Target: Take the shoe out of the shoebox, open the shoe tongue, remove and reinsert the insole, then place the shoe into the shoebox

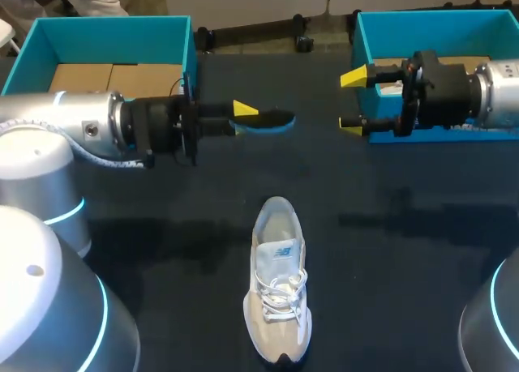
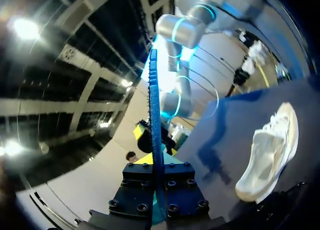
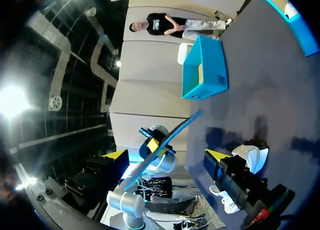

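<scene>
A white and beige shoe (image 1: pixel 278 283) lies on the dark table at the front middle, toe nearest me, its laces loosened. Above the table's far middle my left gripper (image 1: pixel 246 110) is shut on a blue insole (image 1: pixel 266 121), which sticks out past the fingertips. In the left wrist view the insole (image 2: pixel 154 115) shows edge-on, rising from between the fingers of that gripper (image 2: pixel 156 176), with the shoe (image 2: pixel 270 152) off to one side. My right gripper (image 1: pixel 353 102) hangs open and empty just right of the insole. In the right wrist view the right gripper (image 3: pixel 165 157) faces the insole (image 3: pixel 175 135).
An open teal shoebox (image 1: pixel 105 22) with a cardboard floor stands at the back left. A second teal box (image 1: pixel 438 17) stands at the back right, behind my right arm. Dark bare table (image 1: pixel 389 250) lies around the shoe.
</scene>
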Available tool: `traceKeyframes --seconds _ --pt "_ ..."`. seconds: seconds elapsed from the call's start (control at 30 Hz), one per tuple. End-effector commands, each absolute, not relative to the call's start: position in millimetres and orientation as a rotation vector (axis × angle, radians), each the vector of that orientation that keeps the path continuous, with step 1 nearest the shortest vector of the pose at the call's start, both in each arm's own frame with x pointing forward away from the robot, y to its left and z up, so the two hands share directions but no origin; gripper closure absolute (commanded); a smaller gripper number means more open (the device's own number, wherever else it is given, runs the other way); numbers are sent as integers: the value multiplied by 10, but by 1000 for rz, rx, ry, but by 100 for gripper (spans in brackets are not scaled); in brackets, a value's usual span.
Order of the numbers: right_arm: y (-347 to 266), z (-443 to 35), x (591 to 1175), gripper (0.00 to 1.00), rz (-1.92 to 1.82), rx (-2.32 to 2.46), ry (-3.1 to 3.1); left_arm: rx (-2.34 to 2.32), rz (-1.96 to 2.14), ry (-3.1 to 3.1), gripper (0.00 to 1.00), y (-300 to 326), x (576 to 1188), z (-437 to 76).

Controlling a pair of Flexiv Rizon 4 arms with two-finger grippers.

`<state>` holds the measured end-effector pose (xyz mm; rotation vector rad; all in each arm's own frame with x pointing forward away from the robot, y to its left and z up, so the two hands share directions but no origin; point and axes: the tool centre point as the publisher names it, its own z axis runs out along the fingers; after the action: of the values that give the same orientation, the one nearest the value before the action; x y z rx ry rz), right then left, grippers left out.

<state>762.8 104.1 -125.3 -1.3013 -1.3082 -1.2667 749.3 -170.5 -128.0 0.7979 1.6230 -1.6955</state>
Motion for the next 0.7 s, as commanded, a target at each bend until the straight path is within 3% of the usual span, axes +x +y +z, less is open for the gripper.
traceKeyframes --seconds 0.03,0.7 --pt "1055 -1257 7631 0 -1266 -1303 -1309 488 -2007 1807 100 -1706 7506 -1284" --pt "1055 -1257 7631 0 -1266 -1303 -1309 -172 -2392 2241 100 -1561 7252 -966"
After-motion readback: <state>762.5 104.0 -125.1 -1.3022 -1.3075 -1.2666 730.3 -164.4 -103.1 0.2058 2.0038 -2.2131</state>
